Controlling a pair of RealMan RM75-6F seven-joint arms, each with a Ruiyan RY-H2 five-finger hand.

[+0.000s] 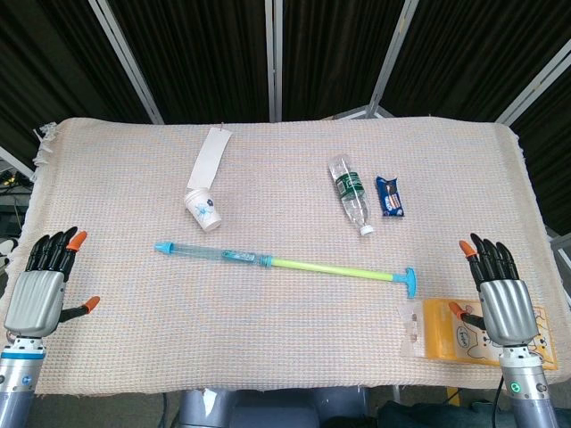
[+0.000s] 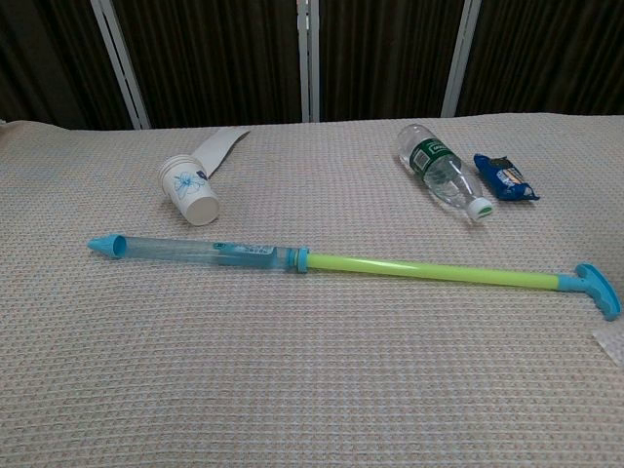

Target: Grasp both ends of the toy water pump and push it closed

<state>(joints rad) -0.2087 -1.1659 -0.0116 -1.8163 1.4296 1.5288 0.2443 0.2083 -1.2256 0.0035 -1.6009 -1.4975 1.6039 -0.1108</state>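
Observation:
The toy water pump (image 1: 268,261) lies across the middle of the cloth, pulled out long. Its clear blue barrel (image 2: 205,253) with a blue nozzle points left, and the yellow-green rod (image 2: 429,270) ends in a blue T-handle (image 2: 597,289) on the right. My left hand (image 1: 40,290) hovers at the table's near left corner, fingers spread and empty, well left of the nozzle. My right hand (image 1: 500,299) is at the near right, fingers apart and empty, a little right of the handle. The chest view shows neither hand.
A stack of paper cups (image 1: 203,210) lies on its side behind the barrel, with a white paper strip (image 1: 210,158) beyond. A plastic bottle (image 1: 351,193) and a blue snack pack (image 1: 390,196) lie behind the rod. An orange packaged item (image 1: 446,330) sits under my right hand.

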